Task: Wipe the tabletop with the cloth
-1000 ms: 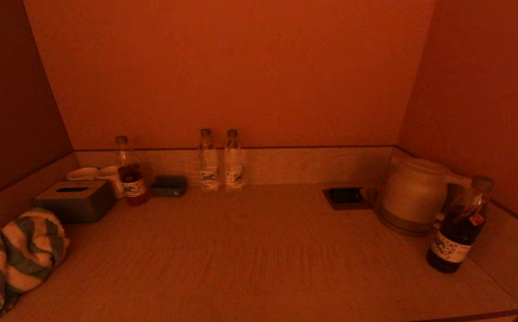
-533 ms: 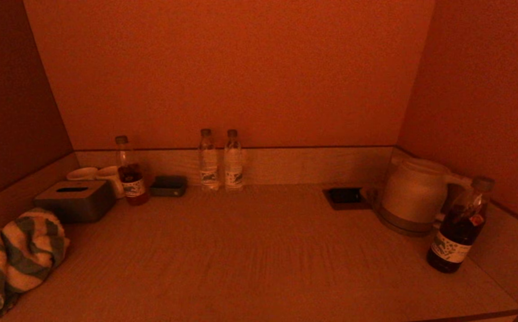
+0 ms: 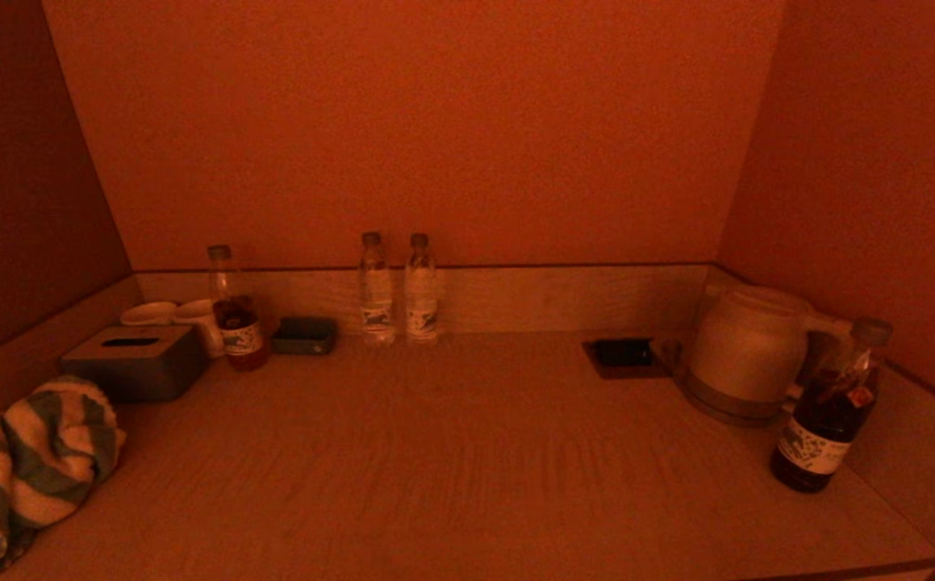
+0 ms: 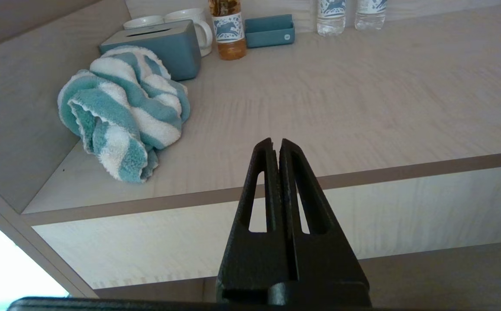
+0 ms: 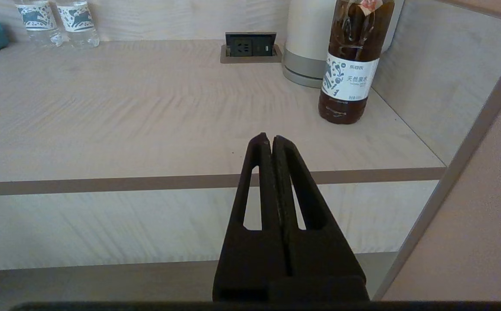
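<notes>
A crumpled teal-and-white striped cloth (image 3: 27, 468) lies at the near left corner of the light wooden tabletop (image 3: 467, 468), in front of a tissue box. It also shows in the left wrist view (image 4: 120, 112). My left gripper (image 4: 276, 144) is shut and empty, held off the table's front edge, to the right of the cloth. My right gripper (image 5: 268, 139) is shut and empty, held off the front edge toward the right side. Neither gripper shows in the head view.
Along the back stand a tissue box (image 3: 136, 361), two mugs (image 3: 185, 316), a tea bottle (image 3: 235, 323), a small blue tray (image 3: 306, 335), two water bottles (image 3: 398, 290) and a socket (image 3: 622, 353). A kettle (image 3: 745, 351) and a dark bottle (image 3: 826, 411) stand at the right. Walls close in three sides.
</notes>
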You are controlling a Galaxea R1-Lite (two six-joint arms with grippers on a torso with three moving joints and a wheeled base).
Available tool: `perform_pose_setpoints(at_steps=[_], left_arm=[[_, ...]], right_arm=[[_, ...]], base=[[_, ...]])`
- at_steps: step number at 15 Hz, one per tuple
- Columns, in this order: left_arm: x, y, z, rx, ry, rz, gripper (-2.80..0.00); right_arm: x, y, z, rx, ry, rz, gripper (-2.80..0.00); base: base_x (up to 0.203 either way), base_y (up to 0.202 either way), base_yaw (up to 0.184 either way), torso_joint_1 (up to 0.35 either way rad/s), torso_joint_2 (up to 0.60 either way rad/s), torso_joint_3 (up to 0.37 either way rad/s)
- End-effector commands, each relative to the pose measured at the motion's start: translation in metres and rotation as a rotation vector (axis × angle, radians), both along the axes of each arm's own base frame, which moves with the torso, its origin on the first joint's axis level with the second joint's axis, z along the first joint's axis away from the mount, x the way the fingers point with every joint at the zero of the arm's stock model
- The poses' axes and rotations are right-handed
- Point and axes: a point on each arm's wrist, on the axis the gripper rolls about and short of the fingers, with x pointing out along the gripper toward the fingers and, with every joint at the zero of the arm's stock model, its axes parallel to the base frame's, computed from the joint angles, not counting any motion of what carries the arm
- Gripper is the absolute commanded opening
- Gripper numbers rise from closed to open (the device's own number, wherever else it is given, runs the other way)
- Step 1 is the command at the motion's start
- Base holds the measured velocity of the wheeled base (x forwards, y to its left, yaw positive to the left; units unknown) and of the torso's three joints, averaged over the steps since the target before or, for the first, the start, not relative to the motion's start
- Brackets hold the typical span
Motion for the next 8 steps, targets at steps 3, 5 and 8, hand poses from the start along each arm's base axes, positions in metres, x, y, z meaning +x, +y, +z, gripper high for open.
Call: perform_pose_setpoints(at_steps=[3, 5, 8], left_arm=[[0.0, 0.0, 0.0, 0.0, 0.0, 0.0, -2.8], [0.0, 0.0, 0.0, 0.0, 0.0, 0.0, -2.8], [0.0, 0.0, 0.0, 0.0, 0.0, 0.0, -2.8]], right_arm=[[0.0001, 0.0, 0.0, -0.001, 0.001, 0.0, -2.8], [0.0001, 0.0, 0.0, -0.001, 0.001, 0.0, -2.8], [0.0001, 0.0, 0.0, -0.001, 0.001, 0.0, -2.8]], base=[[0.0, 0.0, 0.0, 0.0, 0.0, 0.0], [0.0, 0.0, 0.0, 0.0, 0.0, 0.0], [0.0, 0.0, 0.0, 0.0, 0.0, 0.0]])
